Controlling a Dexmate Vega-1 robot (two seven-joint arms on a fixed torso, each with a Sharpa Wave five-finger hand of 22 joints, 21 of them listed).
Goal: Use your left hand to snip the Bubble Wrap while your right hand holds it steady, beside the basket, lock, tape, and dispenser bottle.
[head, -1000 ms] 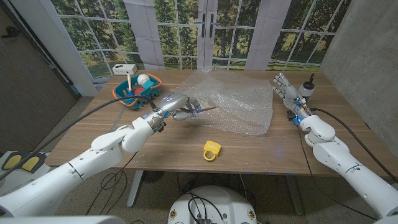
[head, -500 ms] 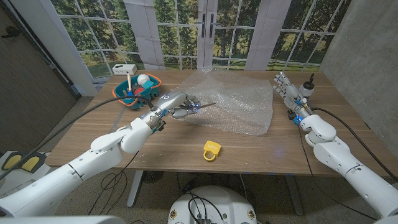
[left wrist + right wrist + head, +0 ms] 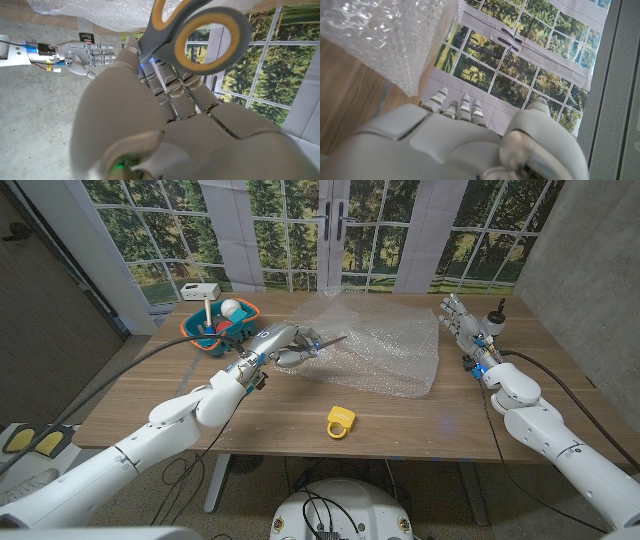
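1. The left hand [image 3: 283,346] has risen slightly, its scissors [image 3: 322,343] tipped toward the Bubble Wrap [image 3: 385,350].
2. Its fingers grip the handles.
3. The right hand [image 3: 462,322], fingers apart, holds nothing beside the wrap spread on the surface [image 3: 250,415].

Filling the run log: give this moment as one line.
left hand: holds scissors at bubble wrap edge | right hand: open, beside wrap, not holding | cut: not visible
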